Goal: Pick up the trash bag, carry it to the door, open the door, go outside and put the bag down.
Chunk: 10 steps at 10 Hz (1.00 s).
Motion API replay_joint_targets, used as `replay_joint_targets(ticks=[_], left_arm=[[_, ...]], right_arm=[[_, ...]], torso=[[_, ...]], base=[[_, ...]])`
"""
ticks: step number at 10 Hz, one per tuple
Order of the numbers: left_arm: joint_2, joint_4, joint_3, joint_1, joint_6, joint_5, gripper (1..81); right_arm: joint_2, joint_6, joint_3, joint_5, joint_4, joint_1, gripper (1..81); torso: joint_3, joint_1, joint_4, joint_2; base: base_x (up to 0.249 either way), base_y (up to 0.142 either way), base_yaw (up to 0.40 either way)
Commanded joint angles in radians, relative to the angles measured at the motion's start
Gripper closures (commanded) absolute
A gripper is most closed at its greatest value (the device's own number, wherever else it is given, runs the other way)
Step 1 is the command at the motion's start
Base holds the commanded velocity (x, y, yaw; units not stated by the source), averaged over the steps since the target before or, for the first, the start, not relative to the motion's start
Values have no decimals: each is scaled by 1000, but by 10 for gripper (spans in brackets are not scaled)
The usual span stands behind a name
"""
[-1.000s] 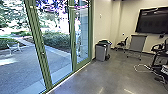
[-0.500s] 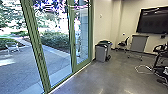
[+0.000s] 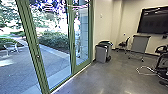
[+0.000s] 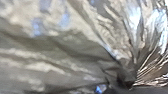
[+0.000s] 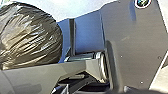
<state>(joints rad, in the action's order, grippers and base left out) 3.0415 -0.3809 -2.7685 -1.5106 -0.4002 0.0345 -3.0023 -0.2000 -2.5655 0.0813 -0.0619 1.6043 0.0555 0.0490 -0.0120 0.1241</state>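
By the green-framed glass doors [image 3: 30, 45], a grey bin [image 3: 101, 53] is standing near the wall, a wheeled panel [image 3: 140, 44] standing farther right. Paved yard [image 3: 52, 66] is showing through the glass. Trash bag [image 5: 30, 37] is bulging beside the robot's dark plate. Left gripper [image 4: 125, 78] is apparently pinching its gathered plastic, the close view being blurred; right gripper's state, cannot tell.

We have rolled forward alongside the tall, green-framed glass doors [image 3: 32, 51], their nearest upright now farther left in our head view. The boxy grey bins [image 3: 101, 55] by the cream wall look slightly closer, while the flat grey panel on a wheeled stand [image 3: 140, 45] and the large black wall screen [image 3: 153, 22] sit farther right.
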Motion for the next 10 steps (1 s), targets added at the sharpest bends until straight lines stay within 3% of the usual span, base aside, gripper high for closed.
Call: replay_joint_targets(ticks=[1, 10], left_arm=[[1, 10, 0, 51, -11, -54, 811], [4, 16, 0, 51, -11, -53, 811]], right_arm=[[-9, 4, 7, -52, -10, -42, 10], [-16, 5, -7, -52, -12, -40, 10]], torso=[[0, 0, 0, 0], [0, 0, 0, 0]], base=[[149, 0, 0], [150, -63, 0]])
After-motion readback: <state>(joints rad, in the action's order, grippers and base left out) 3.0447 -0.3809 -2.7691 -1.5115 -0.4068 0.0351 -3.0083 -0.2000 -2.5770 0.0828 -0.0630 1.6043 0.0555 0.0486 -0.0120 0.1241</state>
